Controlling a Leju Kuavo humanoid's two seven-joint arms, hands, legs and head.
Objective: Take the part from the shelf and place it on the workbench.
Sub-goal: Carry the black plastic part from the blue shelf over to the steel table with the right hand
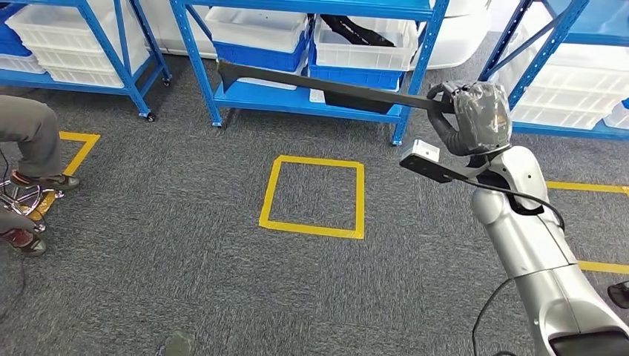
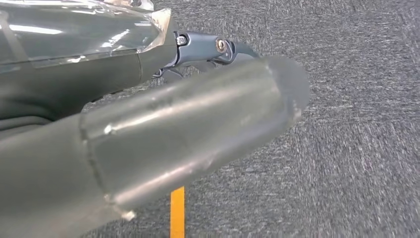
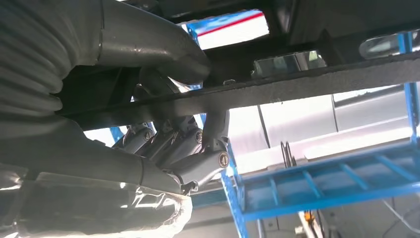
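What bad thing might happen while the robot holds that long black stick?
The right hand grips the long black part at one end, so it might tip or slip. Its far end lies near the blue shelf and bins, so turning might bump them.

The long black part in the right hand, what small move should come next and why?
Probably draw the part a little further back from the shelf before turning. The right hand grips it at one end, and in the head view its far end looks to reach across the blue shelf in front of the bins, so a turn now could knock them.
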